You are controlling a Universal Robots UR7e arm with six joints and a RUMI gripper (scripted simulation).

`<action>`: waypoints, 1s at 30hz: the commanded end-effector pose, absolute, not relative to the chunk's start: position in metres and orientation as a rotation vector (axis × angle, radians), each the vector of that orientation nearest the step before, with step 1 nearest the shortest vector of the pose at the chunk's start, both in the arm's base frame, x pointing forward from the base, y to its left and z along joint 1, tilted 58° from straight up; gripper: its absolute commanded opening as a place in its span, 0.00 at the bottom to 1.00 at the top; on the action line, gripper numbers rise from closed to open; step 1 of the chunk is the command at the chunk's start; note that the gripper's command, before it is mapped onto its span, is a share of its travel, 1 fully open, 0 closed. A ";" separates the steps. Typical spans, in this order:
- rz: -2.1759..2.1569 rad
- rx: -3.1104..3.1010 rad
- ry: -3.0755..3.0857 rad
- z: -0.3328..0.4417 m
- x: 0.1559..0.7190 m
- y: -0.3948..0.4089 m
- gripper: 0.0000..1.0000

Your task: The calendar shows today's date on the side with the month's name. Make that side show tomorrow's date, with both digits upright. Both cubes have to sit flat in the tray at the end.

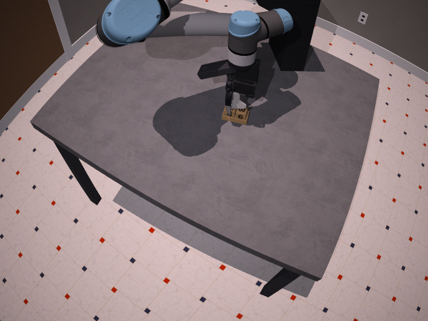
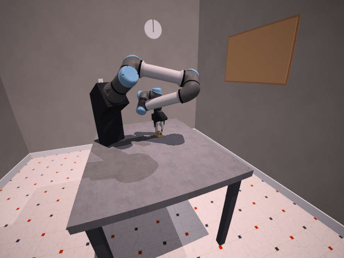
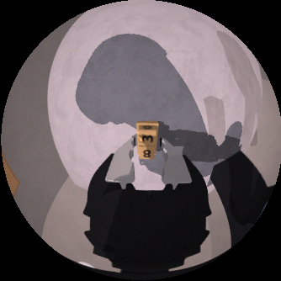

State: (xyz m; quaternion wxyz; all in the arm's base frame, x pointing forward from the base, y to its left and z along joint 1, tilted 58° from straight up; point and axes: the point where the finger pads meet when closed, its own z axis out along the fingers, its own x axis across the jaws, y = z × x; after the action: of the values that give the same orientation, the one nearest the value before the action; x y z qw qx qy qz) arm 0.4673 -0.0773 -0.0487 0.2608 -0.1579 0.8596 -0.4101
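My black-and-grey, two-fingered end effector [image 1: 235,109] [image 2: 159,132] [image 3: 147,138] is partly spread, its fingers astride the small tan wooden calendar [image 1: 240,117] [image 2: 160,135] [image 3: 147,146], which rests on the grey rectangular worktop [image 1: 269,172] [image 2: 172,166] [image 3: 113,25].

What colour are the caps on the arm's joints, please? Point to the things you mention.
Light blue caps [image 1: 130,20] [image 2: 128,76], best seen in the top view.

the robot arm [image 1: 207,24] [image 2: 162,72] has fat grey tubes, round sky-blue caps with little screws, black rings, and a black gripper [image 1: 230,113] [image 2: 159,132] [image 3: 147,138] with pale grey fingers.
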 end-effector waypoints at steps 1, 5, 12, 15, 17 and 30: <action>-1.110 -0.428 2.326 -0.053 0.472 -0.082 0.29; -1.110 -0.428 2.326 -0.055 0.475 -0.085 0.29; -1.110 -0.428 2.326 -0.056 0.476 -0.086 0.29; -1.110 -0.428 2.326 -0.056 0.476 -0.086 0.29; -1.110 -0.428 2.326 -0.056 0.476 -0.086 0.29; -1.110 -0.428 2.326 -0.056 0.476 -0.086 0.29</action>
State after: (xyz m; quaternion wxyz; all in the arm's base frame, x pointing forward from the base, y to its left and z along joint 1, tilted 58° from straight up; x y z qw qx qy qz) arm 0.4758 -0.0864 -0.0565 0.2609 -0.1580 0.8596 -0.4101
